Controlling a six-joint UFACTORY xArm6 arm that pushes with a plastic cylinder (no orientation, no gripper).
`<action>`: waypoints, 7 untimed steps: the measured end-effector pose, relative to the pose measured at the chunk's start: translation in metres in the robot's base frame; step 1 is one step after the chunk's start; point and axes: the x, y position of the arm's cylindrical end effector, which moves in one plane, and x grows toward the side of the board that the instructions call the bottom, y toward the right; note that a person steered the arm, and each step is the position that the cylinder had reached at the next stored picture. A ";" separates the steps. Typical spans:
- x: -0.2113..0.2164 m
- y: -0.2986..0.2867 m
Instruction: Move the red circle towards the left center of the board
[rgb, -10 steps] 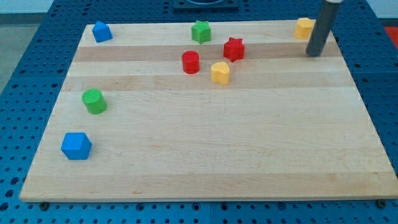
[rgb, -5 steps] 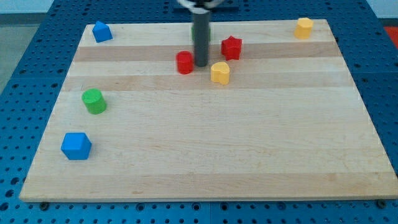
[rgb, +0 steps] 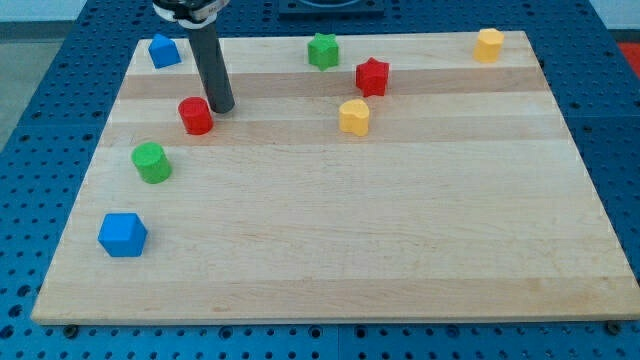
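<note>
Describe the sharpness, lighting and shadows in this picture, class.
Camera view: even, soft light, no glare on the board; blocks such as the red circle are sharp, with faint shadows; only the rod's top is slightly blurred; my tip sits just right of the red circle.

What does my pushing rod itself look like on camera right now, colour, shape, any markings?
It is a straight, smooth, dark grey cylinder with no visible markings or cables. At the view's top it enters a wider black and pale collar, cut off by the frame. My tip is a plain blunt end, just to the view's right of the red circle on the wooden board.
</note>
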 end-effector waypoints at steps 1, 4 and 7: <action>0.008 -0.017; 0.037 0.010; 0.046 -0.039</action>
